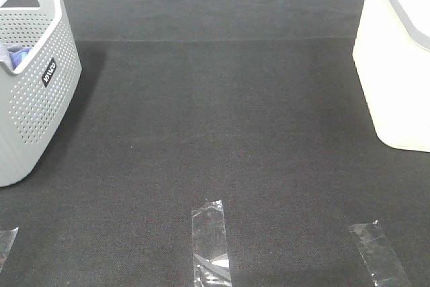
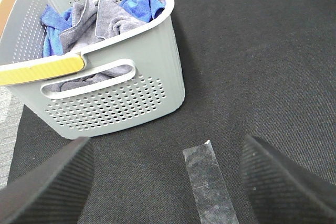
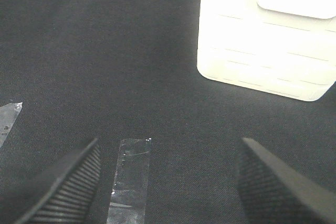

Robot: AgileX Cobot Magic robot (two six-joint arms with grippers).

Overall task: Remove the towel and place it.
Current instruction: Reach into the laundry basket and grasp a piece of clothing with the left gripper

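The greyish-lavender towel [image 2: 100, 22] lies crumpled inside the grey perforated basket [image 2: 131, 103], with a bright blue cloth [image 2: 139, 4] beside and under it. The basket stands at the left edge in the exterior high view [image 1: 33, 105], where only a bit of cloth shows at its rim. My left gripper [image 2: 168, 192] is open and empty, over the black mat just in front of the basket. My right gripper [image 3: 168, 187] is open and empty over the mat, short of the white bin. Neither gripper shows in the exterior high view.
A white bin [image 1: 396, 65] stands at the right edge; it also shows in the right wrist view [image 3: 262, 40]. Strips of clear tape [image 1: 209, 233] lie on the black mat [image 1: 222, 112] near the front. A yellow-edged handle [image 2: 42, 71] lies on the basket rim.
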